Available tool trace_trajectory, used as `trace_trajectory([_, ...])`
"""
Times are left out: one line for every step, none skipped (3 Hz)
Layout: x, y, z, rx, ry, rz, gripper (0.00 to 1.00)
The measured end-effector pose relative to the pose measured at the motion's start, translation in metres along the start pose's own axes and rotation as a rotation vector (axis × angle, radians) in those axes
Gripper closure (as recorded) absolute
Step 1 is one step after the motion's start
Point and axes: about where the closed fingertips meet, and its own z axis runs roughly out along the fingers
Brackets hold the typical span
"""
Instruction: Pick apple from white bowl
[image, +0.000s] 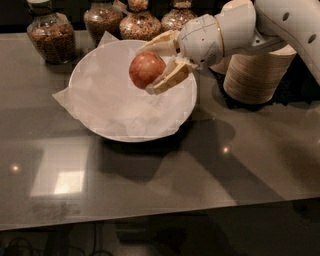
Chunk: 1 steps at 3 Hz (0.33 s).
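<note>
Jars (50, 37): four glass jars of brown, grainy contents along the far edge of the worktop. One stands alone at the far left, and three stand in a row behind the bowl.
Worktop (150, 200): one dark, glossy surface with pale light reflections at the lower left.
White bowl (135, 137): one wide, round bowl left of centre.
Paper lining (62, 99): crumpled white paper inside the bowl, with corners poking out over the left and far rims.
Apple (147, 70): one small red apple with yellowish patches. It sits over the upper right part of the bowl's inside and appears raised off the paper.
Gripper (148, 69): one, reaching in from the right above the bowl.
Fingers (172, 77): two cream-coloured fingers clamped on the apple, one above it and one below.
Arm (280, 25): one white arm entering from the top right, crossing in front of the rightmost jar.
Plate stack (257, 75): one tall stack of paper plates at the right, partly hidden behind the arm.
</note>
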Motion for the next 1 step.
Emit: trace_trajectory([-0.0007,0.0,-0.0007,0.002,0.0,0.0,1.0])
